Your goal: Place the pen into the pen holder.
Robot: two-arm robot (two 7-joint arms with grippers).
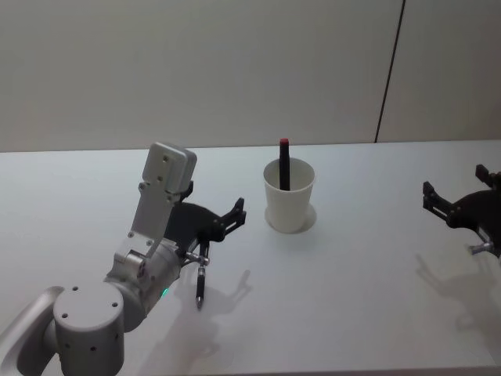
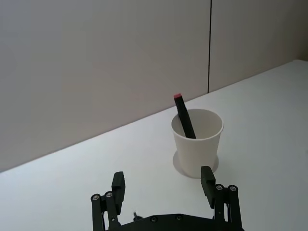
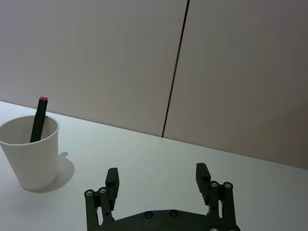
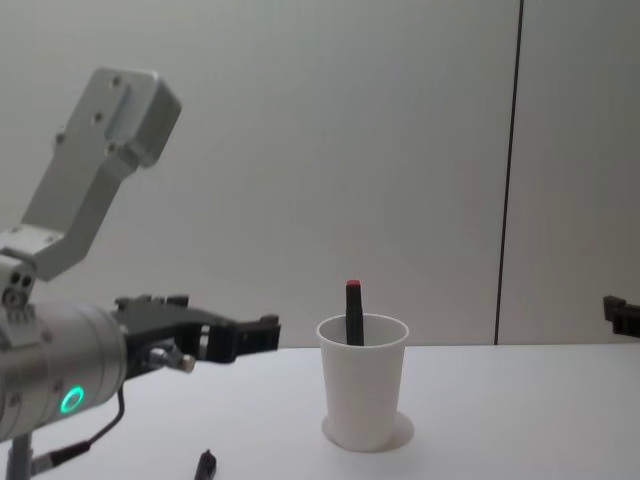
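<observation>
The pen holder (image 1: pixel 290 200) is a white paper cup standing mid-table, with a black red-capped pen (image 1: pixel 283 163) leaning upright inside it. A second black pen (image 1: pixel 201 283) lies flat on the table, close to my left wrist. My left gripper (image 1: pixel 233 218) hovers open and empty just left of the cup, pointing at it. The left wrist view shows the cup (image 2: pixel 197 143) beyond the spread fingers (image 2: pixel 208 179). My right gripper (image 1: pixel 455 183) stands open and empty far to the right. Its wrist view shows the cup (image 3: pixel 31 153) off to one side.
The white table (image 1: pixel 360 298) is bare around the cup. A grey wall with a dark vertical seam (image 1: pixel 390 70) runs behind the table's far edge. In the chest view the lying pen's tip (image 4: pixel 205 464) shows low, left of the cup (image 4: pixel 365 388).
</observation>
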